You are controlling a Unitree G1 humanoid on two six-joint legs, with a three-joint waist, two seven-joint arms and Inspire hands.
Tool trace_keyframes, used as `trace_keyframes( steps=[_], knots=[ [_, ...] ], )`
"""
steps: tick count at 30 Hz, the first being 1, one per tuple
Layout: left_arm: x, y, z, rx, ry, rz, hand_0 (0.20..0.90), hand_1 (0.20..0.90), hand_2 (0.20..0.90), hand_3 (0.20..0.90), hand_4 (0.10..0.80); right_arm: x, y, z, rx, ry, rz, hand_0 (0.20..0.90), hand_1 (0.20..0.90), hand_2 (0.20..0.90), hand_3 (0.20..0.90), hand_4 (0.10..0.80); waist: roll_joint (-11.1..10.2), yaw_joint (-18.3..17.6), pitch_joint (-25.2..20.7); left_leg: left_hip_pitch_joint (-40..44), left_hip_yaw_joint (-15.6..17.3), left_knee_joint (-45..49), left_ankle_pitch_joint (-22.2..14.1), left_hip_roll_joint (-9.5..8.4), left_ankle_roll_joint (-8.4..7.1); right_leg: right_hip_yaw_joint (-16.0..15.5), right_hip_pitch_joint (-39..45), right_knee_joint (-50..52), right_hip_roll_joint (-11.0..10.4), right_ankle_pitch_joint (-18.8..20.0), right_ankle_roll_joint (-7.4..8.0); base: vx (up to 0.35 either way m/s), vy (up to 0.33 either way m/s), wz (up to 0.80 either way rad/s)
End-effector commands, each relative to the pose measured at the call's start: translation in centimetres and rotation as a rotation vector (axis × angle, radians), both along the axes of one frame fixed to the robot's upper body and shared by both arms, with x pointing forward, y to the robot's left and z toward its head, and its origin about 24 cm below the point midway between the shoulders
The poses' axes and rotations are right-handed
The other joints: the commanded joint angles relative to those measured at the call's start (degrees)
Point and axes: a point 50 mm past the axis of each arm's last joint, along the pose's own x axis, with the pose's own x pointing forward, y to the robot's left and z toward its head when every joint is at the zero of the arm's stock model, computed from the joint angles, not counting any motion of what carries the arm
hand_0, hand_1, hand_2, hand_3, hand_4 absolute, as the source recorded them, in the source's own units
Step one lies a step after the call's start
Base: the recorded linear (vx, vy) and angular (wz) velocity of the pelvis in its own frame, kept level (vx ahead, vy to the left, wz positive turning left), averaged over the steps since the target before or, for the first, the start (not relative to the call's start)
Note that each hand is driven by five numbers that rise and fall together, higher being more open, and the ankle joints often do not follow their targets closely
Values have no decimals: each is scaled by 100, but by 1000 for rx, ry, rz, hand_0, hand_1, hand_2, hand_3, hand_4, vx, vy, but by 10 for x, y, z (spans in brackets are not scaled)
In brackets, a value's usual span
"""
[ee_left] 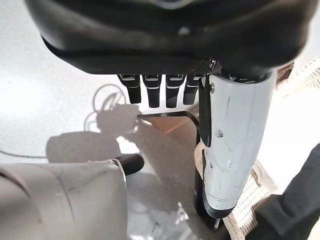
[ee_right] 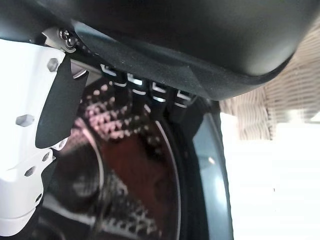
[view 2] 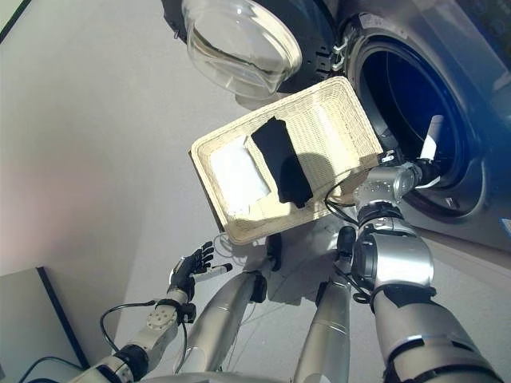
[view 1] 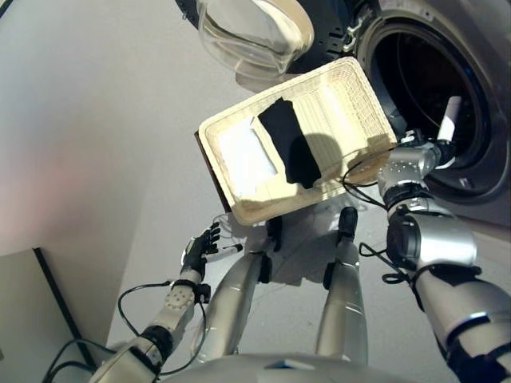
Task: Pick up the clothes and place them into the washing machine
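A shallow wicker basket rests on a low dark brown box beside the washing machine. A black cloth lies across its middle and a white cloth lies beside it at the left end. My right hand is at the rim of the machine's open drum, just past the basket's right corner, with fingers straight and empty; its wrist view looks into the drum. My left hand hangs low at the left, open and empty, below the basket.
The machine's round glass door stands swung open above the basket's far side. A pale floor spreads to the left. A low light panel with a dark edge sits at the lower left.
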Motion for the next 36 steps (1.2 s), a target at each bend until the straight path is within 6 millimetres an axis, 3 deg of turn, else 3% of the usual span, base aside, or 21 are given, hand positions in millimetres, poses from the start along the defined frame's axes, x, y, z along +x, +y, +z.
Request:
trace_keyframes(
  steps=[1, 11, 14, 20, 25, 32, 34, 36],
  knots=[
    [-13, 19, -3, 5, -5, 81, 900, 900, 900, 900, 800, -3, -27, 83, -379, -130, -26, 900, 900, 900, 900, 800, 184, 82, -420, 101, -598, -238, -164, 161, -756, -393, 639, 151, 324, -738, -391, 0, 0, 0],
    [-11, 27, -3, 6, -1, 130, 900, 900, 900, 900, 800, 7, -11, 43, -672, 219, 161, 900, 900, 900, 900, 800, 5, 63, -319, 110, -660, -153, -118, 202, -767, -484, 696, 181, 356, -724, -431, -13, -24, 1],
    [-9, 35, -1, -12, -15, 193, 900, 900, 900, 900, 800, 14, 11, 23, -945, 409, 296, 900, 900, 900, 900, 800, -147, 70, -221, 140, -733, -198, -11, 231, -805, -598, 772, 162, 369, -685, -446, -46, -68, 10],
    [-9, 44, 3, 11, -44, 219, 900, 900, 900, 900, 800, 21, 49, -2, -1226, 544, 438, 900, 900, 900, 900, 800, -334, 135, -81, 197, -899, -282, 147, 226, -842, -816, 935, 101, 366, -647, -456, -36, -60, 17],
    [-6, 49, 8, 33, -74, 219, 900, 900, 900, 900, 800, 23, 68, -12, -1317, 582, 490, 900, 900, 900, 900, 800, -441, 233, 7, 216, -1081, -325, 252, 204, -869, -1025, 997, 155, 335, -681, -464, -23, -37, 23],
    [1, 56, 18, 50, -128, 225, 900, 900, 900, 900, 800, 22, 68, -20, -1361, 681, 482, 900, 900, 900, 900, 800, -510, 415, 107, 188, -1305, -348, 353, 126, -882, -1288, 1055, 249, 268, -748, -472, -26, -30, 24],
    [17, 54, 39, 25, -241, 223, 900, 900, 900, 900, 800, 19, 60, -24, -1306, 720, 442, 900, 900, 900, 900, 800, -493, 507, 164, 106, -1391, -305, 376, 71, -882, -1391, 1002, 405, 222, -824, -486, 23, -32, 26],
    [28, 55, 57, 11, -336, 220, 900, 900, 900, 900, 800, 19, 54, -20, -1299, 742, 413, 900, 900, 900, 900, 800, -491, 549, 170, 77, -1440, -193, 163, 58, -901, -1391, 956, 624, 212, -1088, -475, 79, -34, 41]
  ],
)
